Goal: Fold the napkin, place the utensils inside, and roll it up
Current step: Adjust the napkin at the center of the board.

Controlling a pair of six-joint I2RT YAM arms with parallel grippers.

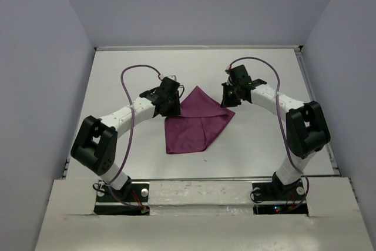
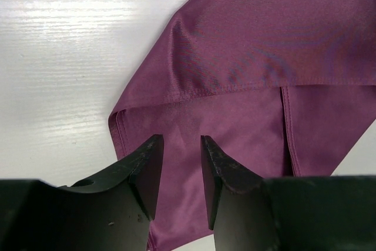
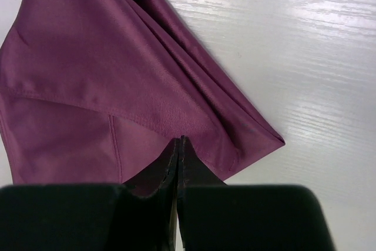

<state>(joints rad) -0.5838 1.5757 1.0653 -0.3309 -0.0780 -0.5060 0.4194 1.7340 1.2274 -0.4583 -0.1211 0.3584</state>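
Napkin (image 1: 197, 124) folded, wrist views show left end effector (image 2: 181, 141) spread, right end effector (image 3: 178, 141) pressed together

Napkin (image 1: 194, 124): we read no print, tag or label on the cloth in any view.
Table (image 1: 258, 145): we find no legible marking on its surface.
Overall: no text, brand, number or sign can be read.
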